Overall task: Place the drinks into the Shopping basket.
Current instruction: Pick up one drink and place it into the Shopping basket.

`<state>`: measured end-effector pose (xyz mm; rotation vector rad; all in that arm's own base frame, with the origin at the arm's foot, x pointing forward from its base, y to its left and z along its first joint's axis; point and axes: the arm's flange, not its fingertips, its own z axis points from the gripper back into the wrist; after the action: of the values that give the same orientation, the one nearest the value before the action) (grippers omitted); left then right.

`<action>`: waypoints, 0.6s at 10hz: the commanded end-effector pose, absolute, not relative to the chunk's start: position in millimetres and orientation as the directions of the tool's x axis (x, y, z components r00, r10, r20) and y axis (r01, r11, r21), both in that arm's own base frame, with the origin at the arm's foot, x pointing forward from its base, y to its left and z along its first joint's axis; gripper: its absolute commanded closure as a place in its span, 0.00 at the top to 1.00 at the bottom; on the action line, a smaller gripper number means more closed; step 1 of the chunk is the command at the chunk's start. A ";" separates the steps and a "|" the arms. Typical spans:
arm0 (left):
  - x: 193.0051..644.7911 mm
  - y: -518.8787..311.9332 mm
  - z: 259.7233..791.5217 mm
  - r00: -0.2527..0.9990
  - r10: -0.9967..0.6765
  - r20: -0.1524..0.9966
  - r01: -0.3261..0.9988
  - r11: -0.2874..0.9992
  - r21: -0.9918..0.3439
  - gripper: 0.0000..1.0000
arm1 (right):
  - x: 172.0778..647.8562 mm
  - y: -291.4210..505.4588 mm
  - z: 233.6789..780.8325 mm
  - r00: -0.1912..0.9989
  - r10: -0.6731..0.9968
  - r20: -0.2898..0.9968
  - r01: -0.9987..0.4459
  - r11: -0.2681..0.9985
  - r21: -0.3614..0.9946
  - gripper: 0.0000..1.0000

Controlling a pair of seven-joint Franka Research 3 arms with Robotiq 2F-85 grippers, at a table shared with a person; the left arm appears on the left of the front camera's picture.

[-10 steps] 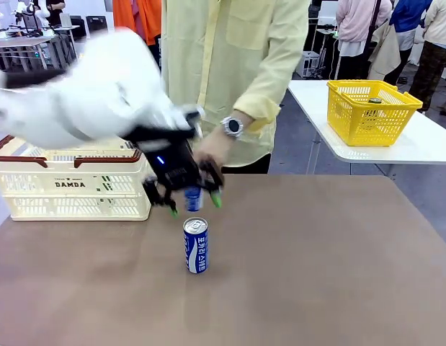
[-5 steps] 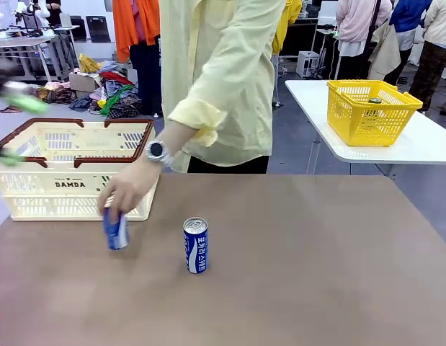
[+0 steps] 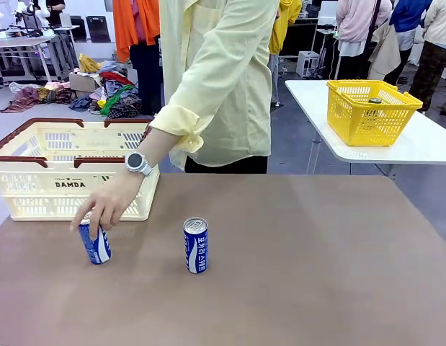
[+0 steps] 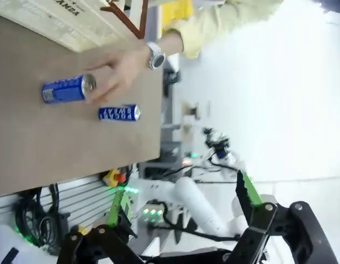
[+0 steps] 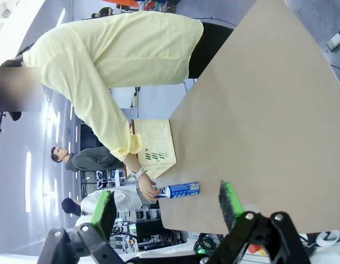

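Worktop (image 3: pixel 316 274): carries two cans (image 3: pixel 195 245), both outside the basket (image 3: pixel 35 196).
Left can (image 3: pixel 95 245): under a person's hand (image 3: pixel 104 207), beside the basket.
Left hand (image 4: pixel 182 198), right hand (image 5: pixel 167 208): released, empty.
Progress: we judge both cans unplaced.

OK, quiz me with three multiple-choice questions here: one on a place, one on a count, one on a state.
1. Where on the table is the basket? A. left end B. right end C. middle
2. How many blue cans are in view? A. one B. two C. four
3. The left can is: A. gripped by a hand B. free-standing C. lying flat
Answers: 1 A, at the left edge. 2 B, the left can and the middle can. 3 A, the hand wraps its top.
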<state>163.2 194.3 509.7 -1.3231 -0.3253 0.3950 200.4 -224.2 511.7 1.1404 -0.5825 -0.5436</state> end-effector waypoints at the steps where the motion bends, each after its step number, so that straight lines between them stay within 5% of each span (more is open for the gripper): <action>1: 142.0 202.1 491.6 0.877 0.479 0.052 -0.004 0.113 -0.994 1.00 | 201.0 -224.6 513.5 0.732 -0.662 0.163 0.078 0.320 0.944 1.00; 6: 153.4 187.0 494.2 0.881 0.472 0.011 -0.085 0.183 -0.979 1.00 | 201.0 -224.6 513.5 0.732 -0.662 0.163 0.078 0.320 0.944 1.00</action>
<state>146.5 213.1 482.8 -1.3718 -0.3488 0.4380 200.4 -224.2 511.8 1.1403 -0.5825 -0.5435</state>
